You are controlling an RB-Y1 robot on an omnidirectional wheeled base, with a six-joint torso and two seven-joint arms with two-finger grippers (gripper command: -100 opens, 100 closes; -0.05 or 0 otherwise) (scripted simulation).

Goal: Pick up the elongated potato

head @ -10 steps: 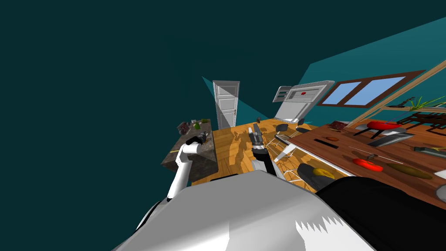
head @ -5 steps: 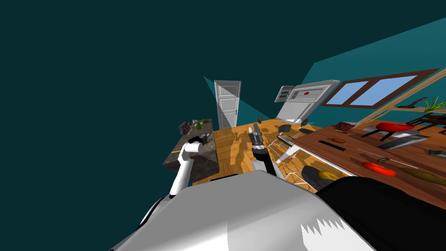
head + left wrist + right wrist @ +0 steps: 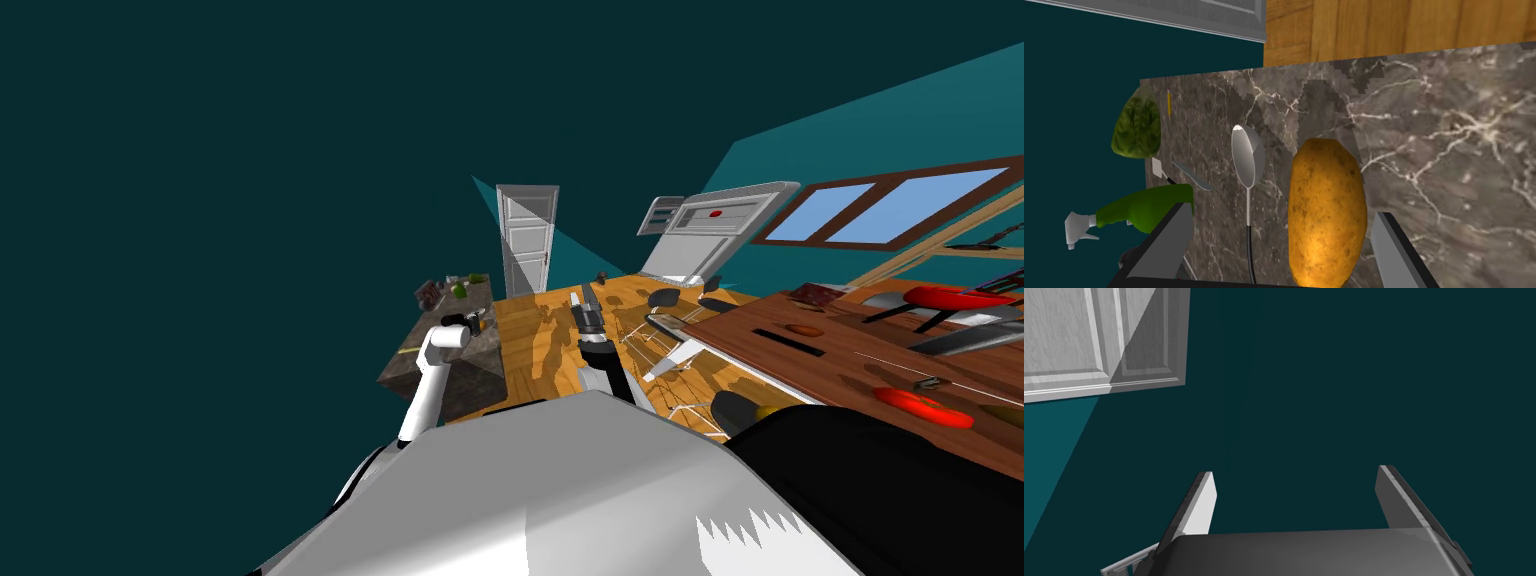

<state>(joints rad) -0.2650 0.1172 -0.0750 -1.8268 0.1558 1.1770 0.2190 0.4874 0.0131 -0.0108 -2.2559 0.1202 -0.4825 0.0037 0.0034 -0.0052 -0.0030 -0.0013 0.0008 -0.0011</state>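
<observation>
One dark marble counter [image 3: 452,372] lies at eleven o'clock. Over it hangs the released left gripper [image 3: 1284,211], fingers [image 3: 1173,235] flanking the elongated potato [image 3: 1326,210] at its twelve o'clock without pressing it. The right gripper [image 3: 1296,472], also released, points toward twelve. A spoon [image 3: 1248,156] lies beside the potato.

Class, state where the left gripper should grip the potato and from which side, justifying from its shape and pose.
Grip the potato across its narrow middle, descending from above: it lies flat on the counter, long axis lined up inside the open left gripper. Mind the spoon alongside.
</observation>
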